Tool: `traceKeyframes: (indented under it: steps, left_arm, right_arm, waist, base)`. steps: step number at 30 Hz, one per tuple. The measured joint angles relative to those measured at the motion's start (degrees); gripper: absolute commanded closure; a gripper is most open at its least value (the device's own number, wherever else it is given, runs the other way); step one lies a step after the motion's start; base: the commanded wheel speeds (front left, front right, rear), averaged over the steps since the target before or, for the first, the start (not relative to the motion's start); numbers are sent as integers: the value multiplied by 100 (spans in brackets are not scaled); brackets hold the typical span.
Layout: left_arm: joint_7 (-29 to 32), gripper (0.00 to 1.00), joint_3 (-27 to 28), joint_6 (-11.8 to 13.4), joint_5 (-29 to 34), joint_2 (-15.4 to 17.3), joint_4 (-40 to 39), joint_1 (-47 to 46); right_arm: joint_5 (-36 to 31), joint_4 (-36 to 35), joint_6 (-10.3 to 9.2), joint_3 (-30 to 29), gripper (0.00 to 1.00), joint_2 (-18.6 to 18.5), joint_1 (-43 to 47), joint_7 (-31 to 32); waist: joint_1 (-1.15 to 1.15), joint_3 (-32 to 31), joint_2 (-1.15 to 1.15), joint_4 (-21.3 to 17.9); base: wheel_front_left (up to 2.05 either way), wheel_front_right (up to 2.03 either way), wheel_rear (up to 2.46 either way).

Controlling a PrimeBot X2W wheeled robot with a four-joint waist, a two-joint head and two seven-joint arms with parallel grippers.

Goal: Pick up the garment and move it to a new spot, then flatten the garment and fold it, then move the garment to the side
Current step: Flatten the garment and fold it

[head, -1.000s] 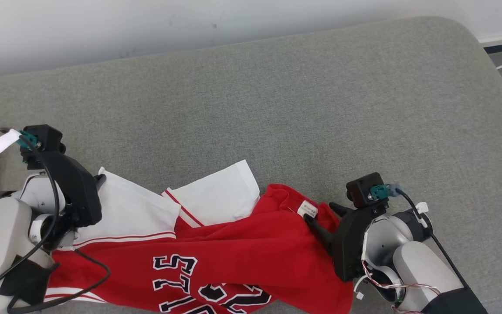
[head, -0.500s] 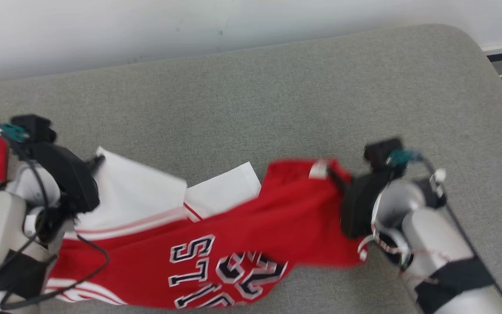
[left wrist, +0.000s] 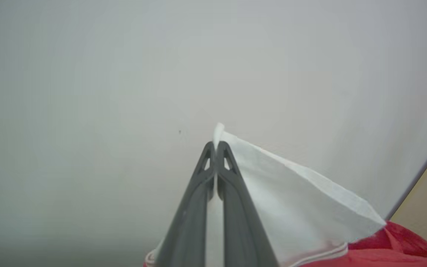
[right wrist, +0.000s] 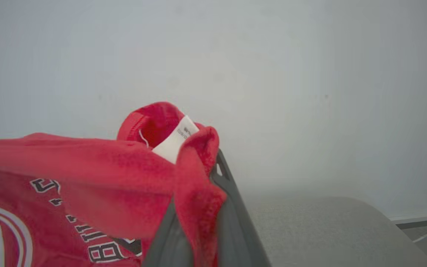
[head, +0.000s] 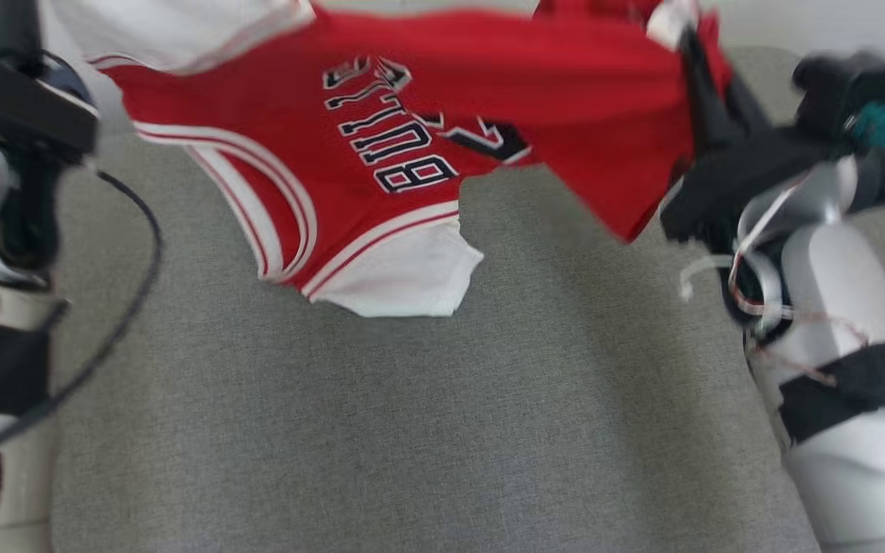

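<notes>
While left tool (left wrist: 216, 147) and right tool (head: 692, 54) pinch edges, garment (head: 381, 100) above cushion (head: 412, 430)

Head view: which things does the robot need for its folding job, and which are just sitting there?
For the job: red and white jersey, held up; left jaws shut on its white corner; right jaws shut on its red edge.
Just there: gray cushion; white wall.

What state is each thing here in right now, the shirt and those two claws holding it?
Red and white jersey, held up, hanging stretched between both grippers, not folded.
Left gripper, shut on the jersey's white edge.
Right gripper, shut on bunched red cloth beside the label.
White label, sticking out of the bunched red cloth.
</notes>
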Motion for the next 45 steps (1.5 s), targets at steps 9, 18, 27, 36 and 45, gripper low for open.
traceKeyframes:
  steps: [9, 18, 27, 36, 45]
  left_arm:
    - [-471, 100, -56, -145, -303, -40, 21, 1324]
    - [-348, 100, -149, -242, -762, 24, 213, 1631]
    - [-137, 100, -372, -245, -1123, 316, 185, 1736]
    - [-63, 100, -677, -245, -1373, 368, -60, 1746]
    - [-38, 100, -862, -245, -1499, 452, -121, 1831]
  right_arm:
    - [-55, 534, 389, 467, 100, -131, 1358, -89]
    - [-51, 730, 658, 772, 0, -242, 1725, 434]
    - [-54, -191, 547, 813, 0, -545, 2505, 1148]
    - [-258, -1305, 280, 900, 0, -645, 2519, 1486]
    - [-254, -1274, 181, 992, 4, -499, 2501, 2089]
  waist:
    - [0, 161, 0, 163]
    - [0, 229, 0, 299]
    - [0, 51, 1, 341]
    - [0, -48, 1, 308]
    - [0, -40, 0, 376]
  base:
    - [0, 0, 0]
    - [0, 0, 0]
    - [0, 0, 0]
    - [0, 0, 0]
    - [0, 0, 0]
